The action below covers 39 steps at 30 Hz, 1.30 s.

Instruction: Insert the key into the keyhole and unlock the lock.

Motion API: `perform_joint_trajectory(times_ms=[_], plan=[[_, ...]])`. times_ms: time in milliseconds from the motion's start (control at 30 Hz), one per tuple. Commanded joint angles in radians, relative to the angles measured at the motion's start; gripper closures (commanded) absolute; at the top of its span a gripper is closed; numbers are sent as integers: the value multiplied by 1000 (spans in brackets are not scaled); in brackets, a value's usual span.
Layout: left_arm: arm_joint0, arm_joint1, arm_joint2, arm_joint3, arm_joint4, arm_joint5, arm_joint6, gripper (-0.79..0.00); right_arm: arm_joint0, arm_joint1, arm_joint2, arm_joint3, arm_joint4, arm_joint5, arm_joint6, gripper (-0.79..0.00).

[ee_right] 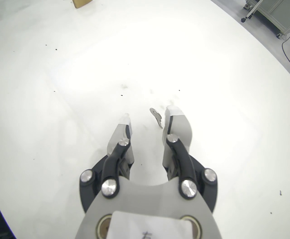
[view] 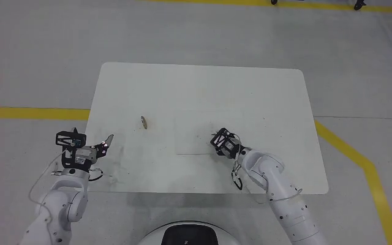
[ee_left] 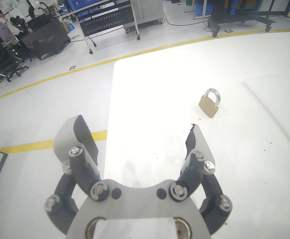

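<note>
White table [view: 245, 98]: right gripper [ee_right: 149, 114] spread astride the flat key [ee_right: 157, 118], which lies just beside one finger, so closing may skid it or pinch it askew; lock [ee_left: 209, 105] sits well apart, nearer the spread left gripper [ee_left: 136, 123].

A robotics laboratory or industrial test hall is indicated. A white bench [view: 202, 86] is set on a smooth grey floor [view: 49, 49] marked with yellow tape lines [view: 43, 113]. Beyond the left hand [ee_left: 137, 123], a wheeled metal cabinet [ee_left: 147, 11], a perforated-panel trolley [ee_left: 106, 19], office chairs [ee_left: 11, 68] and loose cables [ee_left: 179, 23] are seen.
</note>
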Motion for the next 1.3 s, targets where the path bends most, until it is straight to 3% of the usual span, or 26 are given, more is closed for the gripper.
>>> perform_joint_trajectory(times_ms=[0,167,300,600,867,1067,1267], plan=[[0,0,0,0,0,0,0,-785,8,-2,-8,3,0,10,1,-135],[0,0,0,0,0,0,0,-785,14,-3,-15,2,-14,18,2,-105],[0,0,0,0,0,0,0,-785,17,-3,-18,0,-22,23,8,0],[0,0,0,0,0,0,0,-785,-28,7,20,-64,-67,57,-67,0],[0,0,0,0,0,0,0,-785,-112,17,105,-130,4,88,-246,0],[0,0,0,0,0,0,0,-785,-154,18,157,-117,256,-29,-369,0],[0,0,0,0,0,0,0,-785,-164,24,202,-40,595,-282,-399,0]])
